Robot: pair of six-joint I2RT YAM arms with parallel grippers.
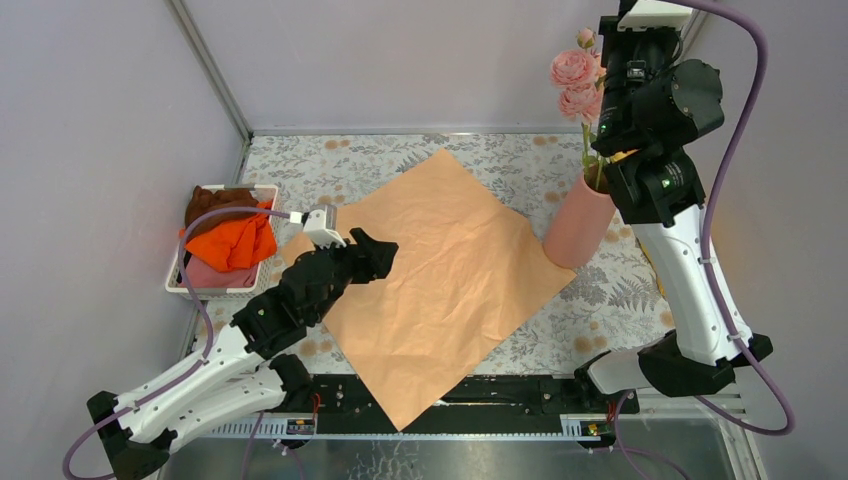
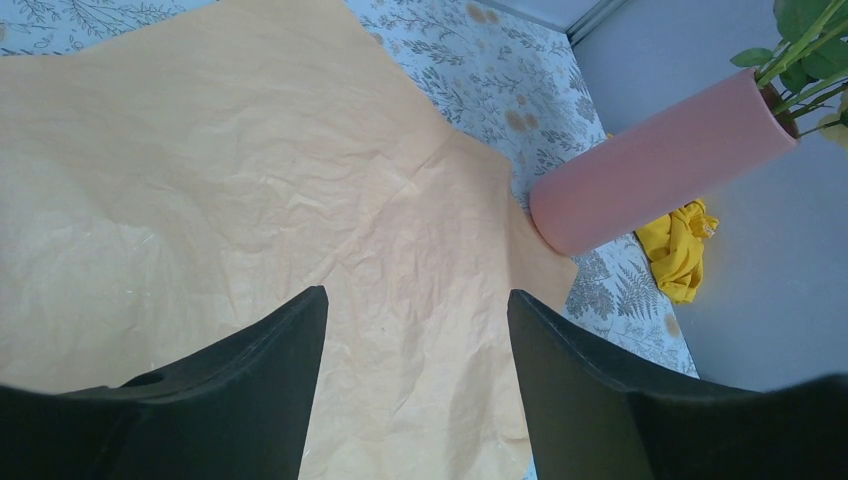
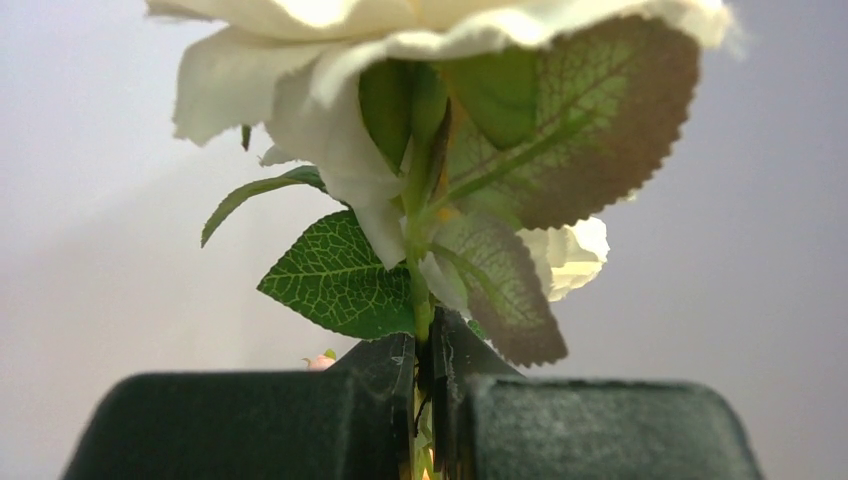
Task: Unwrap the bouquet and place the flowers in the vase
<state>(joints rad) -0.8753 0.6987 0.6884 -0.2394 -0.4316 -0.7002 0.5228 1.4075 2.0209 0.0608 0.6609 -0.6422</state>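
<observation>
The bouquet as a wrapped cone is out of view; a peach-orange wrapping sheet (image 1: pixel 440 280) lies spread flat on the table. The pink vase (image 1: pixel 578 228) stands at the sheet's right corner with pink flowers (image 1: pixel 575 80) rising from it. My right gripper (image 1: pixel 618 158) hangs above the vase mouth, shut (image 3: pixel 423 345) on the green stem (image 3: pixel 420 290) of a white rose (image 3: pixel 330 60). My left gripper (image 1: pixel 375 255) hovers well above the sheet's left part, open (image 2: pixel 417 300) with only paper (image 2: pixel 250 170) beneath. The vase (image 2: pixel 650 165) shows at the upper right of the left wrist view.
A white tray (image 1: pixel 215 292) holding orange and brown cloths sits at the left edge of the table. A yellow cloth (image 2: pixel 678 245) lies behind the vase by the right wall. Walls close in at the back and on both sides.
</observation>
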